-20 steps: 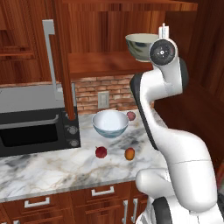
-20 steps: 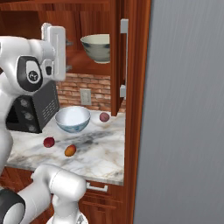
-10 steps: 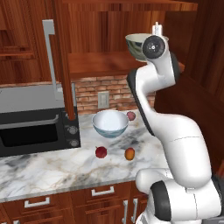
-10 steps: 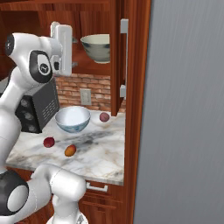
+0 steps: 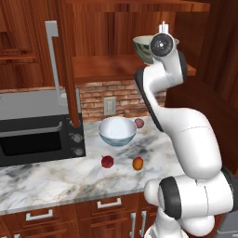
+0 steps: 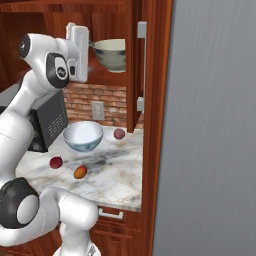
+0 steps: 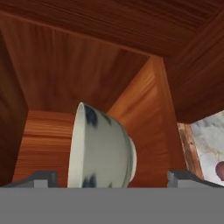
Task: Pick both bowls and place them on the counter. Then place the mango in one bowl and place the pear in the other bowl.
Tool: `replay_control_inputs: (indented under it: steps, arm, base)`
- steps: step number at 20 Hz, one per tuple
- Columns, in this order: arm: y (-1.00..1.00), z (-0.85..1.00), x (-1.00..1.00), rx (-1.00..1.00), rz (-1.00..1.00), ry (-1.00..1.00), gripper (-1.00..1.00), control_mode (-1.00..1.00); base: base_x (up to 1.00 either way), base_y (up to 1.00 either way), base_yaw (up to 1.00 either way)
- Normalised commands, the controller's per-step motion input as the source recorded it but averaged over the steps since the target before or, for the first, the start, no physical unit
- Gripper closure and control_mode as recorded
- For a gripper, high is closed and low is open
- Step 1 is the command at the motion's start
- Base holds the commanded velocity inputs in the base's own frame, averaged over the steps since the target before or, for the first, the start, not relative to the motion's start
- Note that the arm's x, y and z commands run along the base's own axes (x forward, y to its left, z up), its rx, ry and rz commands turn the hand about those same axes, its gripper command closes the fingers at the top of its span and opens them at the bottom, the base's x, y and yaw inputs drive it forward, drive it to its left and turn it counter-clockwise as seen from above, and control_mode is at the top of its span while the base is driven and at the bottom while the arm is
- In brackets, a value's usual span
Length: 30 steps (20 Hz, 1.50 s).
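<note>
Grey-green bowl (image 6: 111, 54) sits up on the wooden cabinet shelf (image 5: 107, 67), upright, cream inside, dark marks on the outside. From the hand camera I see that bowl (image 7: 101, 150) side-on, rim toward the left of the picture, between my 2 finger tips (image 7: 42, 178), which stand wide apart and released, with no contact I can make out. The gripper (image 6: 91, 45) hangs at shelf height just beside the bowl's rim in the right base view; the left base view has the wrist in front of the bowl (image 5: 143, 47).

Down on the marble counter (image 5: 56, 179), the white floral bowl (image 5: 117, 130) stands upright near the brick backsplash, just right of the microwave (image 5: 35, 139). 3 small fruits lie around it: the dark red pear (image 5: 107, 161) in front and slightly left, the orange mango (image 5: 137, 163) near it to the right, apart from each other, and a paler pinkish fruit (image 5: 139, 123) just behind the bowl's right side. Both bowls hold nothing.
</note>
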Motion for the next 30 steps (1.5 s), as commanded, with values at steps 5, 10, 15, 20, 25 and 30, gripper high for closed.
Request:
replay_control_inputs:
  steps: [5,10,15,20,25,30]
  arm:
    - [-0.02,-0.01,0.38,0.01,0.06,0.00,-1.00,-1.00]
    - [0.00,0.00,0.35,0.00,0.06,0.00,-1.00,-1.00]
    - [0.00,-0.07,0.28,0.00,0.01,0.00,-1.00,-1.00]
    - [0.01,-0.11,0.35,0.00,0.00,0.02,-1.00,-1.00]
    - [0.01,-0.06,0.32,0.00,0.00,0.00,-1.00,-1.00]
    - [0.00,-0.04,0.29,0.00,0.00,0.00,-1.00,-1.00]
  base:
    - [0.00,0.00,0.00]
    - [0.00,0.00,0.00]
    - [0.00,0.00,0.00]
    - [0.00,0.00,0.00]
    - [0.00,0.00,0.00]
    - [0.00,0.00,0.00]
